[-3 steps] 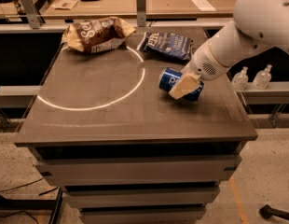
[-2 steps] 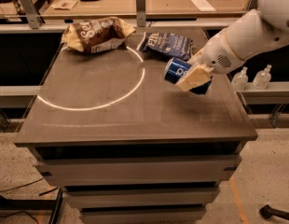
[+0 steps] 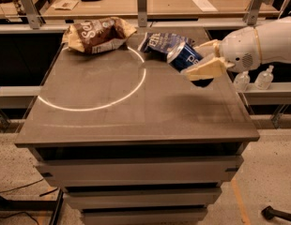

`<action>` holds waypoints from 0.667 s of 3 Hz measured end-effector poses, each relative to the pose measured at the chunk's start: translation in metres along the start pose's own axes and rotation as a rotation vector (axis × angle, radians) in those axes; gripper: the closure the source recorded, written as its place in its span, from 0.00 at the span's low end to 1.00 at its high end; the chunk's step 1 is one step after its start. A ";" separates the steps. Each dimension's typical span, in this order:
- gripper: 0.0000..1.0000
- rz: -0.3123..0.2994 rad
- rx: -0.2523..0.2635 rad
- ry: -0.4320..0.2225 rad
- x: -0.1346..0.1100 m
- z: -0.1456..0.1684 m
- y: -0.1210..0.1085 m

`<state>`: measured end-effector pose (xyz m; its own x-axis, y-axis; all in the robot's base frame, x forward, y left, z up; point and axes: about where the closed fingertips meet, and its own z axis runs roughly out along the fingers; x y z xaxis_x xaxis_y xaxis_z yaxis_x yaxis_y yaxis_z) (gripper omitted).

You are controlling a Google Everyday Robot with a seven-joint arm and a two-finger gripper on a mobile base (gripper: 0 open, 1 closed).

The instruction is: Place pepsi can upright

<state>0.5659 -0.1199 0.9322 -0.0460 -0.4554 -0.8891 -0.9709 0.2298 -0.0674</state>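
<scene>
Jaws clenched on small blue metal pepsi can [image 3: 183,55], tilted above grey tabletop [image 3: 112,125]; cream gripper [image 3: 195,60] at right, beside dark blue chip bag [image 3: 157,42].

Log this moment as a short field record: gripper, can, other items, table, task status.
gripper: over the table's right rear, jaws shut on the pepsi can
pepsi can: tilted, not upright, appears lifted off the top
blue chip bag: lying just behind the can
brown chip bag: rear left
table: grey top marked with a white ring
task status: can not yet placed upright
</scene>
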 end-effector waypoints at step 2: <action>1.00 -0.123 -0.222 -0.483 -0.035 0.022 0.009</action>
<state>0.5644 -0.0830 0.9526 0.1339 -0.0087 -0.9910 -0.9910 -0.0110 -0.1338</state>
